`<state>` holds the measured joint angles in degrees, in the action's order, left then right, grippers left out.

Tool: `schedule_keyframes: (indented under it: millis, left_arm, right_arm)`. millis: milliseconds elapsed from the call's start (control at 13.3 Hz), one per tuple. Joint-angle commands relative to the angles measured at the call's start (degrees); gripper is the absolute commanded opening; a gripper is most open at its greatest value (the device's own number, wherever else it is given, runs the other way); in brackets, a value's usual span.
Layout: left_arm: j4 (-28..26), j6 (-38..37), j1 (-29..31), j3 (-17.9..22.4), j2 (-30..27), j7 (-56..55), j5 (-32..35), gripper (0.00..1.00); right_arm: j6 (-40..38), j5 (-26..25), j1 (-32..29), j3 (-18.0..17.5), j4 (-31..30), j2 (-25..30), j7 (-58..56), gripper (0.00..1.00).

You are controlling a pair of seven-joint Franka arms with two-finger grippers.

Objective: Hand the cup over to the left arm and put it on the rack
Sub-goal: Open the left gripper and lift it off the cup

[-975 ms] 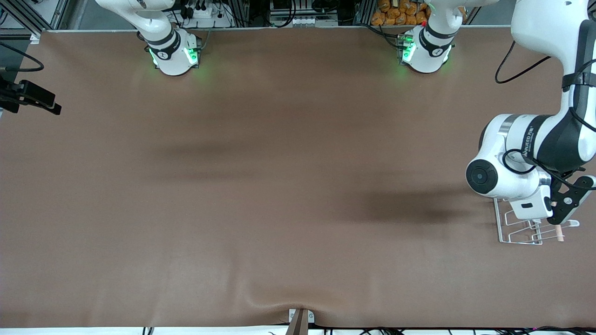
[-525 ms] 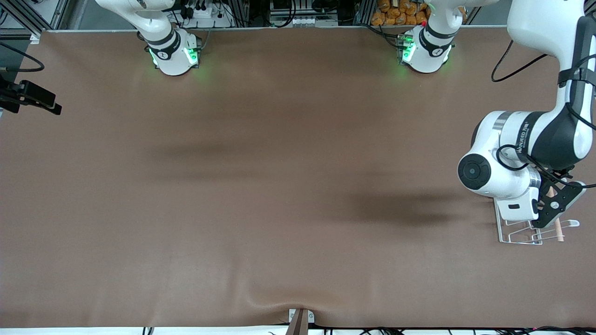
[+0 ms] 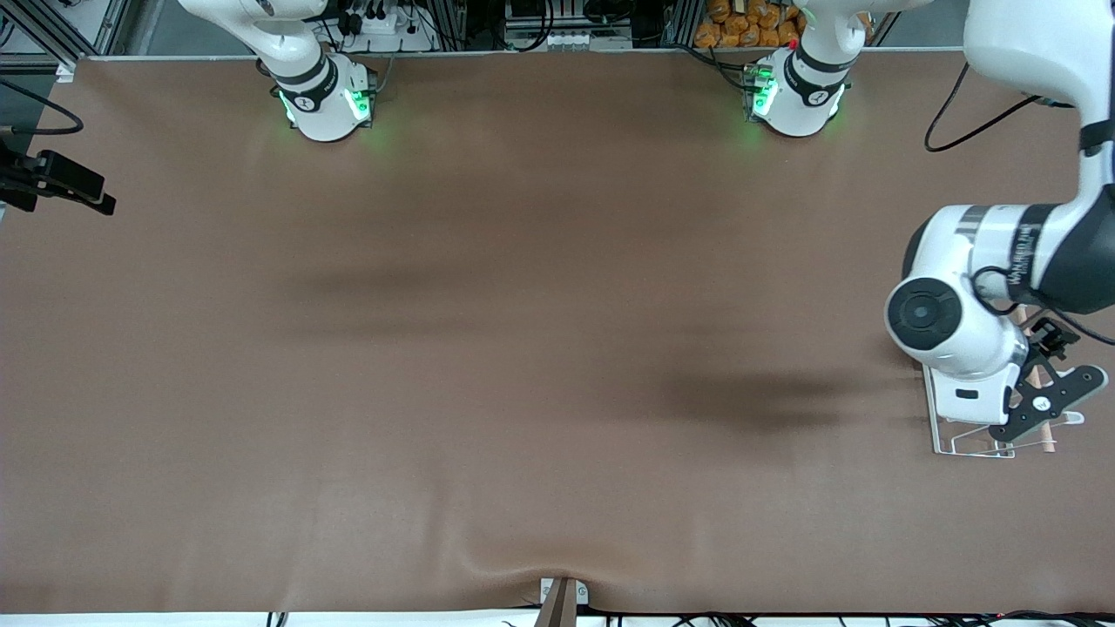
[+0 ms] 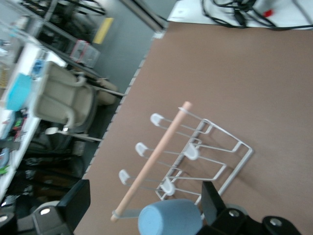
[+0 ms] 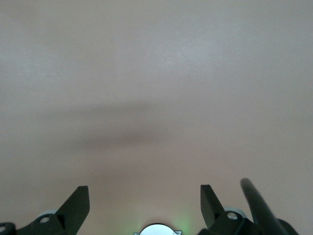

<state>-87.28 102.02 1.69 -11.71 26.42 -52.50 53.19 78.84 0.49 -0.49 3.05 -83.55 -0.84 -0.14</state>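
Cup: the light-blue cup (image 4: 170,217) showed in the left wrist view between the fingers of the left hand, above the rack; whether the fingers pressed on it or stood free of it could not be told.
Left hand: the left hand (image 4: 142,208) hung over the rack at the left arm's end of the table, its fingers (image 4: 76,202) spread wide to either side of the cup.
Rack: the white wire rack (image 3: 967,435) stood on the brown table (image 3: 488,348), partly hidden under the left arm's wrist in the front view; its wooden rod (image 4: 151,159) ran along one side past the looped pegs.
Right hand: the right hand (image 5: 144,203) waited released above bare table, fingers wide apart and holding nothing.
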Motion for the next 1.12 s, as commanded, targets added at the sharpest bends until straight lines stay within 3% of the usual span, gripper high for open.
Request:
schedule_keyframes:
  millis: [0,150,525,1050]
  left_arm:
    - [0.09,3.97,1.83,-0.25,-1.98,5.55,-7.71,1.00]
    - [0.09,5.20,1.92,-0.25,-3.29,6.44,-14.21,1.00]
    - [0.00,5.12,2.09,-0.25,-7.95,21.63,-30.92,1.00]
    - [0.53,2.04,2.27,1.68,-14.45,28.65,-51.76,1.00]
  right_arm:
    - [0.17,-0.84,0.05,-0.24,-0.30,0.40,-0.48,1.00]
    - [0.17,-0.84,0.05,-0.24,-0.30,0.40,-0.48,1.00]
    - [0.43,-1.02,-0.04,-0.24,-0.30,0.49,-0.48,1.00]
    - [1.49,-1.11,-0.22,-0.24,-0.04,0.49,-0.48,1.00]
